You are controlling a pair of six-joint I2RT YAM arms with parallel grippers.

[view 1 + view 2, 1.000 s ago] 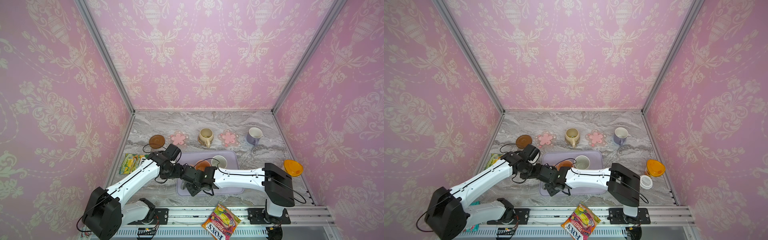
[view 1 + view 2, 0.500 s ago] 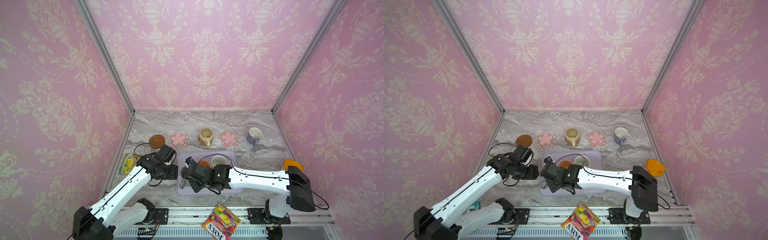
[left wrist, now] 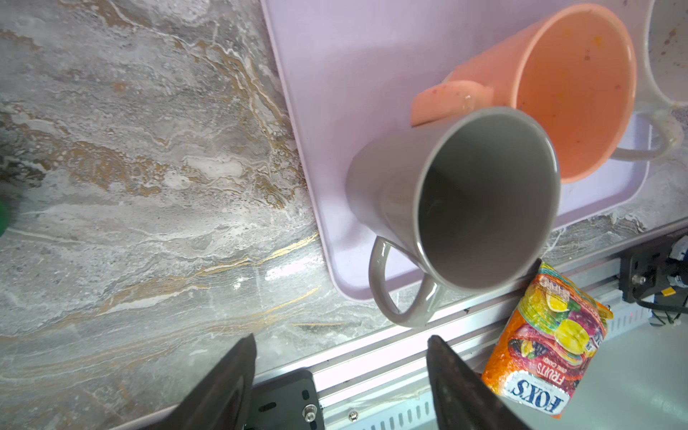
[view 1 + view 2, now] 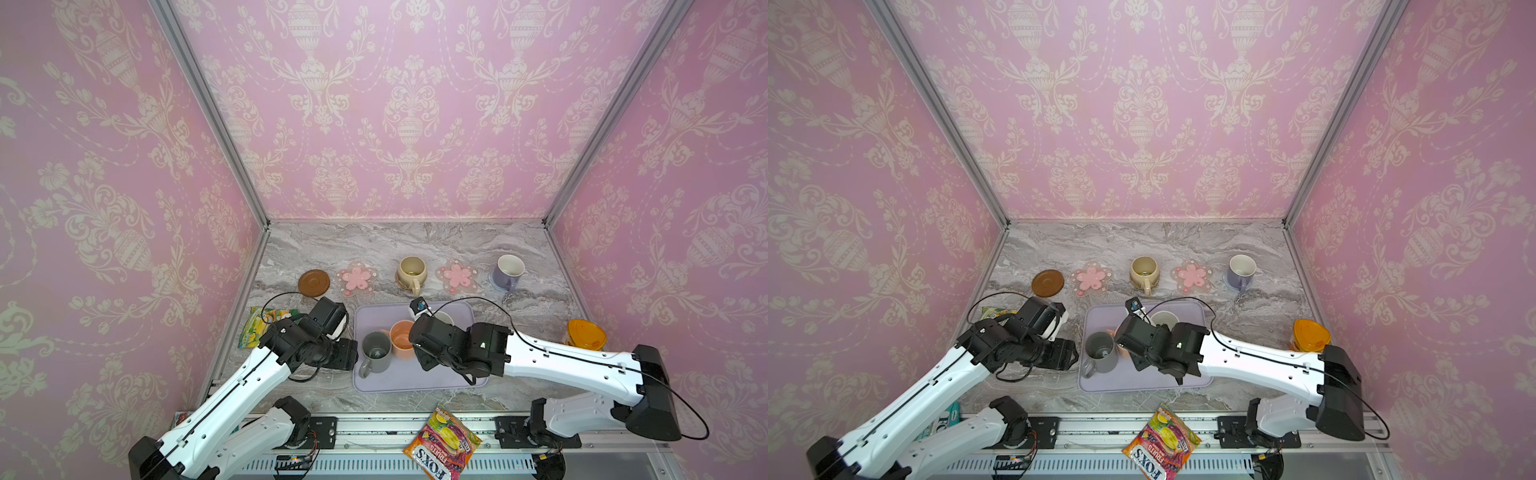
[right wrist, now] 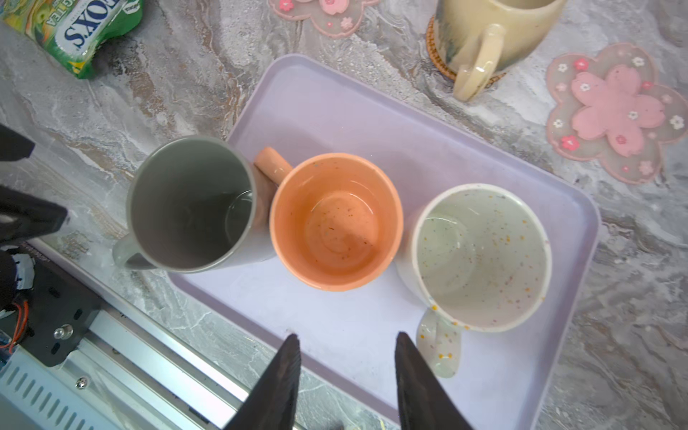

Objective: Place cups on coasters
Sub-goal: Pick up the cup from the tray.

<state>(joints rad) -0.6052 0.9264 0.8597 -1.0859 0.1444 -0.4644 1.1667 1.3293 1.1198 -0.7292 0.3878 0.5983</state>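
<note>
On the lavender tray (image 4: 415, 380) stand three cups: a dark grey-green mug (image 4: 376, 351), a peach-orange mug (image 4: 402, 337) and a speckled white mug (image 5: 480, 257). The beige mug (image 4: 411, 271) sits on the rattan coaster (image 5: 435, 59). Far right, the lavender mug (image 4: 509, 271) hides its coaster. The brown disc coaster (image 4: 313, 282) and both pink-flower coasters (image 4: 356, 278) (image 4: 456, 276) lie bare. My left gripper (image 3: 340, 340) is open and empty, just left of the grey-green mug (image 3: 484, 197). My right gripper (image 5: 347, 337) is open and empty above the tray.
A green candy bag (image 4: 266, 324) lies left of the tray, under my left arm. A Fox's fruit candy bag (image 4: 442, 440) rests on the front rail. An orange-lidded container (image 4: 586, 332) stands at the right wall. Pink walls close in three sides.
Both arms were bunched over the tray's left front; they have drawn apart, left arm mainly upward, right arm rightward. The grey-green mug now stands uncovered. Both grippers have opened wider.
</note>
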